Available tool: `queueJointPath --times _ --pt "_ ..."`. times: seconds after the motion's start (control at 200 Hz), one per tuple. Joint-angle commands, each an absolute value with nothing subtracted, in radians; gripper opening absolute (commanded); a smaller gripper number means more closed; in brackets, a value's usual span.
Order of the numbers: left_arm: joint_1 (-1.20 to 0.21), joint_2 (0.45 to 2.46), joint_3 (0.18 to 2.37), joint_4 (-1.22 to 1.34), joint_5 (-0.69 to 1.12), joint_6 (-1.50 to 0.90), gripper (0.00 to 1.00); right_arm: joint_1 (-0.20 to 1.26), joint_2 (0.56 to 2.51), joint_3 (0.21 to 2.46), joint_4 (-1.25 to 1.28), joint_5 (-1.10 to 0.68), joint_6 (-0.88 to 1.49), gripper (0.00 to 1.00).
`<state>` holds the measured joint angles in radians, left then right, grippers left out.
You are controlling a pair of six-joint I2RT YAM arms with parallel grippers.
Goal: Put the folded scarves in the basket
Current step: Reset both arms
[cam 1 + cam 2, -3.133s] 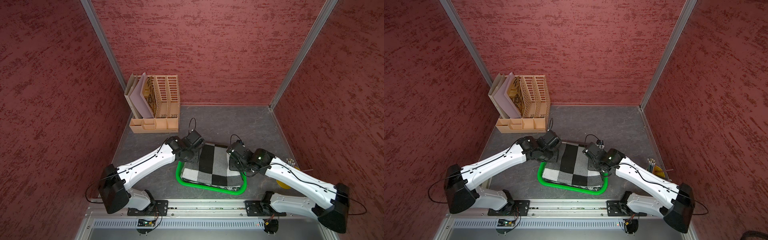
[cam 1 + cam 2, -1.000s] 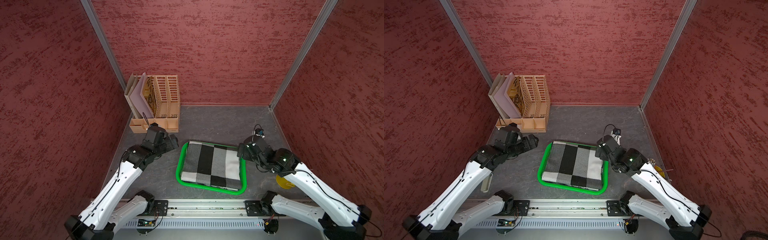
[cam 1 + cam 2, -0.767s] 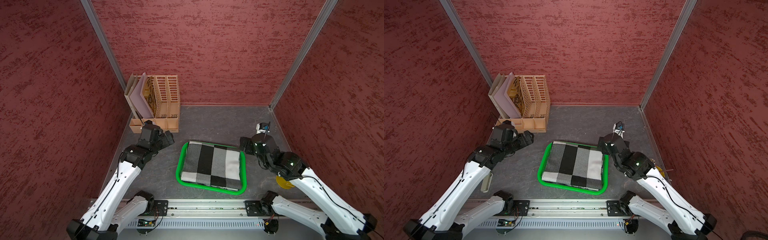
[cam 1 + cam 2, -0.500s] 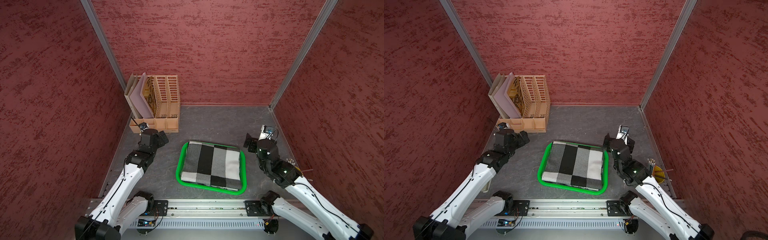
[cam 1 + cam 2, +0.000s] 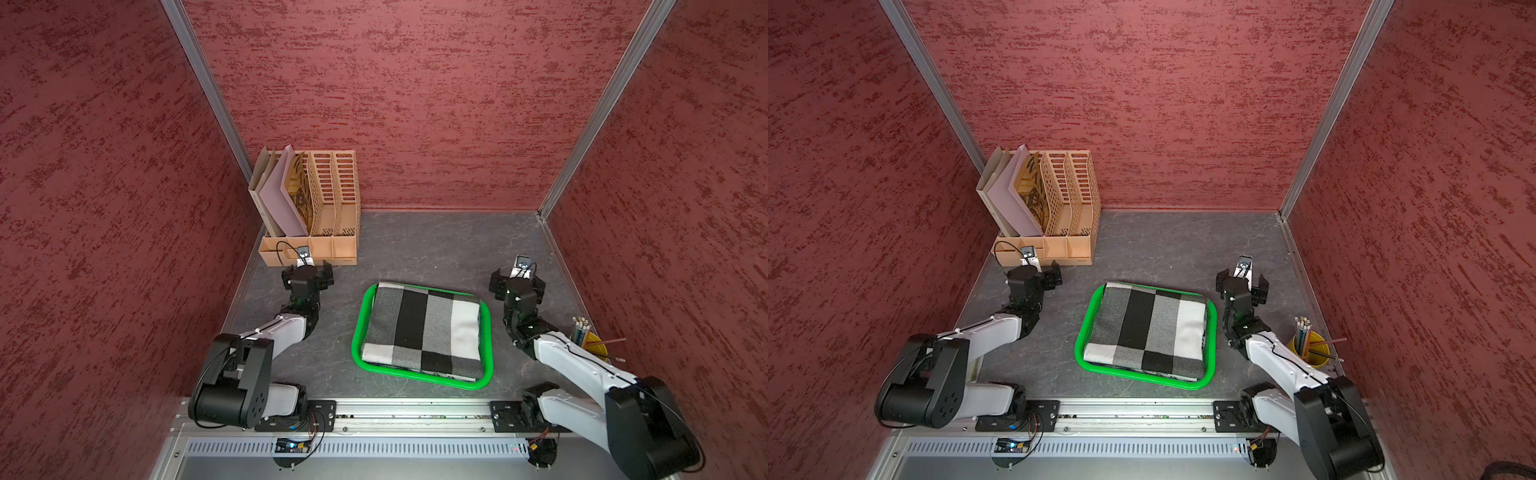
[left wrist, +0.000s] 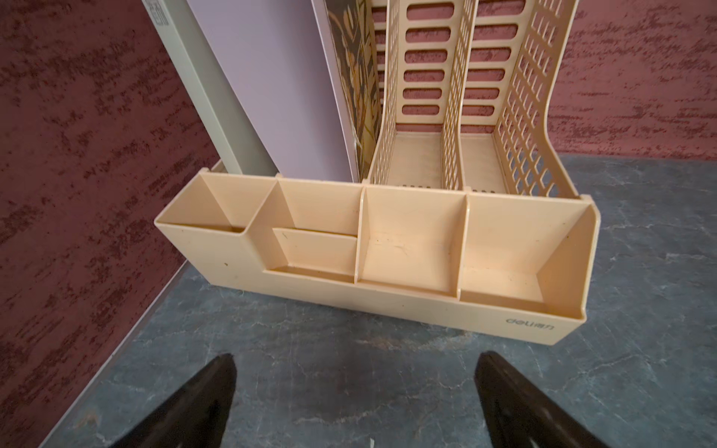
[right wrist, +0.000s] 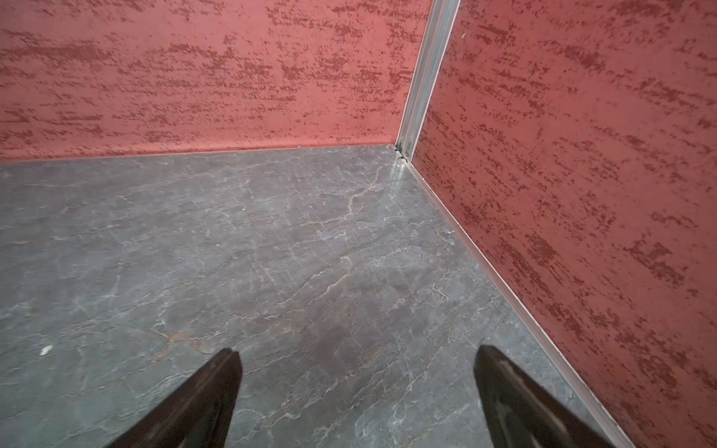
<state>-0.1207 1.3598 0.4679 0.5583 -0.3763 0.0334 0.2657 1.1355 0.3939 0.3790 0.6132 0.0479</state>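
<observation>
L claw [image 6: 355, 403]: fingers spread wide, holding nothing, over bare table [image 6: 349, 372] just short of the tan file organizer [image 6: 407, 248]; only fingertips show in wrist view, rest cut off at frame edge. R claw [image 7: 357, 403]: also spread wide and empty, facing the back corner; tips only. In both top views each claw is partly hidden behind its own wrist. Folded scarf [image 5: 424, 328], grey/black/white checks, lies inside the green basket [image 5: 358, 332], covering its floor, so mesh barely shows. Pencil cup [image 5: 1308, 345] by R arm, partly hidden.
</observation>
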Motion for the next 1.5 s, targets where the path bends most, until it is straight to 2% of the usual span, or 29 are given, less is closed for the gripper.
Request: queueJointPath --times 0.0,0.07,0.185,0.371,0.561,0.726,0.786,0.967,1.032,1.097,1.162,1.312,1.498 --pt "-0.121 1.35 0.496 0.619 -0.398 0.072 1.0 0.234 1.18 0.37 0.557 0.587 0.03 0.98" --pt "-0.119 1.341 0.461 0.616 -0.41 0.049 1.0 0.214 1.217 0.352 0.608 0.569 0.028 0.98" --pt "-0.113 1.372 0.364 0.786 -0.408 0.031 1.0 0.19 1.257 0.324 0.699 0.524 0.009 0.99" --pt "-0.094 1.471 0.308 1.018 -0.374 0.032 1.0 0.167 1.353 0.263 0.999 0.45 -0.058 0.99" --pt "-0.082 1.46 0.285 1.018 -0.273 0.035 1.0 0.149 1.496 0.209 1.249 0.419 -0.045 0.99" --pt "-0.057 1.581 0.215 1.289 -0.195 0.048 1.0 0.141 1.485 0.212 1.215 0.381 -0.04 0.99" --pt "-0.043 1.524 0.239 1.147 -0.175 0.02 1.0 0.139 1.495 0.21 1.228 0.349 -0.047 0.98" --pt "0.024 1.528 0.315 1.007 -0.093 -0.037 1.0 0.133 1.552 0.215 1.259 0.257 -0.069 0.98" --pt "0.036 1.535 0.338 0.975 -0.069 -0.038 1.0 0.131 1.623 0.215 1.355 0.264 -0.079 0.98" --pt "0.035 1.525 0.348 0.942 -0.065 -0.039 1.0 0.128 1.567 0.242 1.211 0.259 -0.059 0.98" --pt "0.036 1.528 0.346 0.946 -0.066 -0.039 1.0 0.125 1.584 0.264 1.207 0.275 -0.06 0.99" --pt "0.035 1.531 0.349 0.948 -0.068 -0.039 1.0 0.103 1.563 0.361 0.996 0.258 -0.03 0.99" --pt "0.031 1.53 0.35 0.943 -0.075 -0.037 1.0 0.052 1.557 0.376 0.949 0.206 0.014 0.98"
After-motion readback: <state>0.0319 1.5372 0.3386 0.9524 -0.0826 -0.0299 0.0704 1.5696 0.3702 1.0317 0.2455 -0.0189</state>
